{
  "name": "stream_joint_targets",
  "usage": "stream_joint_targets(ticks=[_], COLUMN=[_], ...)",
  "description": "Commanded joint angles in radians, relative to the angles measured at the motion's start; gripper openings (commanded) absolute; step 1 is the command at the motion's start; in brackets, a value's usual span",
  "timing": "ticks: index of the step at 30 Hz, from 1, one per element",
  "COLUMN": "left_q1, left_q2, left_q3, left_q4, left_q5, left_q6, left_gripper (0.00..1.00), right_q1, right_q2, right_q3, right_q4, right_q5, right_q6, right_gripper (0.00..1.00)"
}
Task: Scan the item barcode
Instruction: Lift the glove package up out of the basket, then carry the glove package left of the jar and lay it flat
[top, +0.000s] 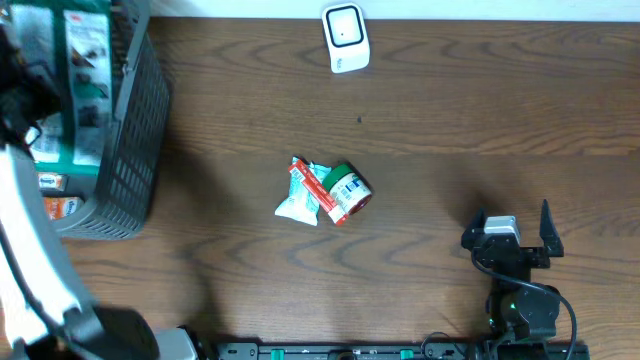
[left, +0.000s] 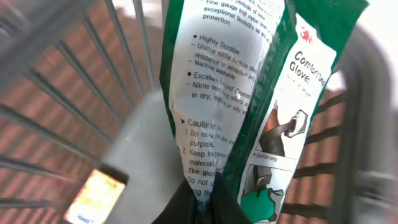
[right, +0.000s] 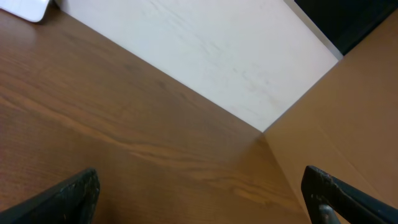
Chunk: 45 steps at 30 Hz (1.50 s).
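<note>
Picking the item: left end effector (left: 208, 200) pinched shut on glove packet (left: 249, 93) inside basket (top: 135, 150) at table (top: 420, 120) left edge, right end effector (top: 509, 228) wide, empty; next probably lift clear, face barcode toward far-edge scanner (top: 346, 38).

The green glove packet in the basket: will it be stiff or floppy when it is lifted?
Probably floppy: the glove packet is thin printed film that creases where the left end effector pinches it. Likely light, since it looks flat. Its glossy film may slip in the grip.
</note>
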<state>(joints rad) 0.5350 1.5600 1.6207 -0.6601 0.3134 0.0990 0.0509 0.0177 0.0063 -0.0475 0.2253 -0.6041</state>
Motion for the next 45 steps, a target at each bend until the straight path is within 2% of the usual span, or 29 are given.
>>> stream_joint_targets(ticks=[1, 10, 19, 32, 34, 35, 37, 42, 45], left_q1=[-0.002, -0.024, -0.160, -0.166, -0.166, -0.171, -0.192, -0.291, -0.359], left_q2=[-0.117, -0.383, -0.509, -0.474, -0.454, -0.434, -0.405, -0.335, -0.293], left_q3=[0.010, 0.010, 0.010, 0.010, 0.010, 0.010, 0.010, 0.002, -0.031], left_q4=[-0.001, -0.035, -0.210, -0.327, -0.330, -0.340, -0.367, -0.480, -0.483], left_q5=[0.008, 0.019, 0.014, 0.009, 0.061, 0.166, 0.257, 0.270, 0.270], left_q6=[-0.055, -0.202, -0.207, -0.191, -0.208, -0.222, -0.222, -0.225, -0.225], left_gripper=[0.07, 0.07, 0.07, 0.07, 0.07, 0.07, 0.07, 0.07, 0.07], right_q1=[0.007, 0.007, 0.007, 0.007, 0.007, 0.007, 0.007, 0.007, 0.007], right_q2=[-0.003, -0.003, -0.003, -0.003, -0.004, -0.004, -0.004, -0.004, -0.003], right_q3=[0.000, 0.000, 0.000, 0.000, 0.000, 0.000, 0.000, 0.000, 0.000], right_q4=[-0.004, -0.004, -0.004, -0.004, -0.004, -0.004, -0.004, -0.004, -0.004], right_q5=[0.010, 0.010, 0.010, 0.010, 0.010, 0.010, 0.010, 0.010, 0.010], right_q6=[-0.006, -0.006, -0.006, -0.006, -0.006, -0.006, -0.006, -0.006, -0.006], right_gripper=[0.99, 0.99, 0.99, 0.99, 0.99, 0.99, 0.99, 0.99, 0.99])
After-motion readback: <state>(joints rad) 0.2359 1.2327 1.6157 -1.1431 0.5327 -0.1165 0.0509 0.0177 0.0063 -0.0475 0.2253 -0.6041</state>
